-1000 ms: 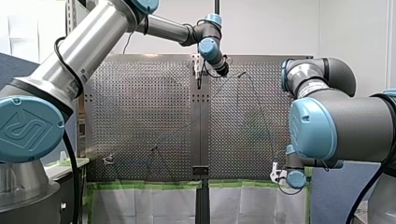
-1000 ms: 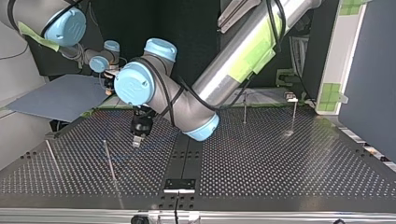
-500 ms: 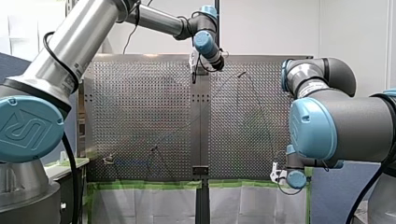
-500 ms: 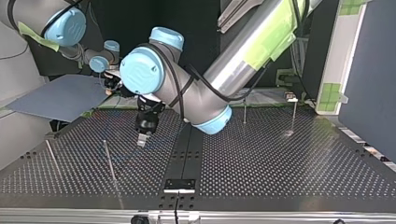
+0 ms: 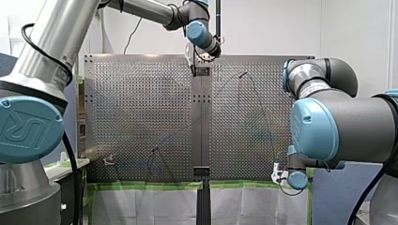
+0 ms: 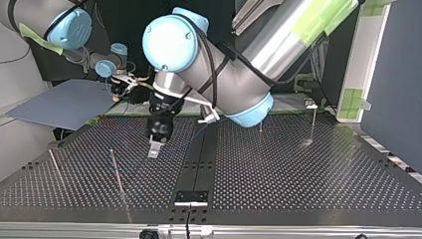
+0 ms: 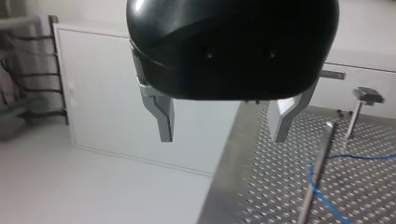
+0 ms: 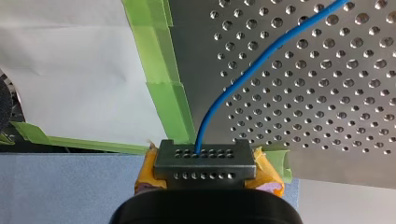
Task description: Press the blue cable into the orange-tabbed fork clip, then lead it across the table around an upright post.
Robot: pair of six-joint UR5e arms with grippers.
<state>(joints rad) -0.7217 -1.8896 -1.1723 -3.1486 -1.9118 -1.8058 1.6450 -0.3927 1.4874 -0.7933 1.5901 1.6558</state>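
Blue cable sits clamped in my right end effector at the tabletop edge; my left end effector, arm stretched far across, hangs jaws apart near a post.

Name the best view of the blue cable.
Right wrist view: the blue cable runs clearly over the table from my right pincer. Left wrist catches a stretch beside a post; front and top, faint traces.

Blue cable: gripped end buried inside my right gripper, far end cut by the frame edge. Upright post: blurred, one end cut off. Small fitting, lower left of the front view: too small for me to identify.
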